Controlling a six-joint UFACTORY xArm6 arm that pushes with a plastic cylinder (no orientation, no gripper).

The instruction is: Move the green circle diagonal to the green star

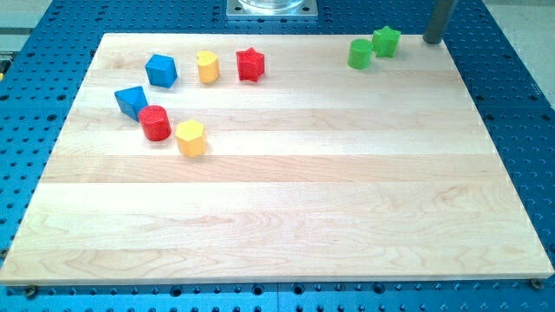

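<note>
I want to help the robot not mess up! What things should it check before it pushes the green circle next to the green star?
1. Green circle in plain sight: ok, near the view's top right.
2. Green star found: ok, just up and to the right of the circle, already diagonal; whether they touch: cannot tell.
3. My tip located: ok, at the board's top right edge, right of the star, touching neither block.
4. Path from the tip to the circle free: not ok, the star sits between them.
5. Other blocks out of the way: ok, the red star and the rest sit far toward the view's left.
</note>
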